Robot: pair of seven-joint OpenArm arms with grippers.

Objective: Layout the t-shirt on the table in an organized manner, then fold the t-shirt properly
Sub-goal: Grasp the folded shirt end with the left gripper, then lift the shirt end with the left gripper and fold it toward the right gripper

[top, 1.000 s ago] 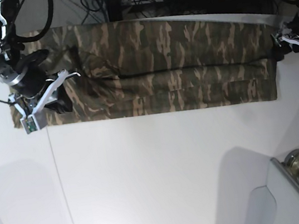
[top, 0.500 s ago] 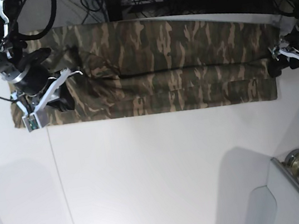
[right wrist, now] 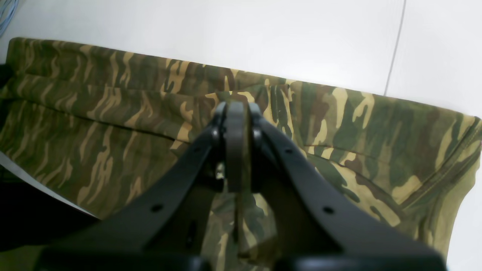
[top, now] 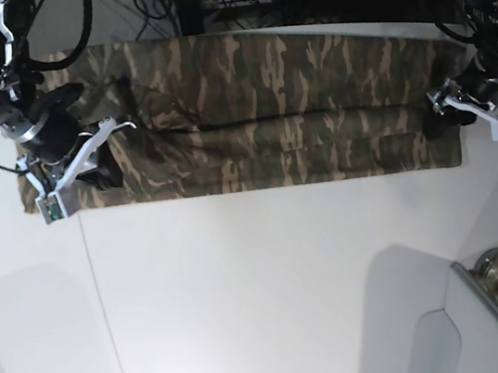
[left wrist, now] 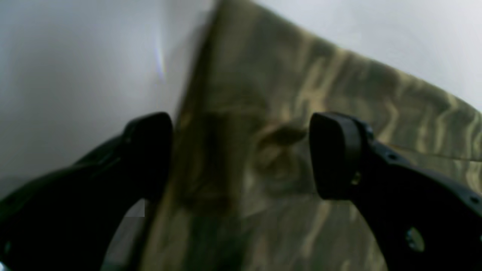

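My left gripper (top: 440,116) has slid in over the hem end, jaws spread, while my right gripper (right wrist: 236,150) stays shut and empty above the t-shirt (top: 266,109), which lies along the table's (top: 264,287) far edge as a long band, crosswise folds remaining.

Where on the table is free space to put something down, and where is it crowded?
The widest bare patch of the table lies between the t-shirt's near edge and the table's near edge. It is crowded along the far edge: the right gripper hovers shut above the shirt at one end, and the left gripper stands open at the other.
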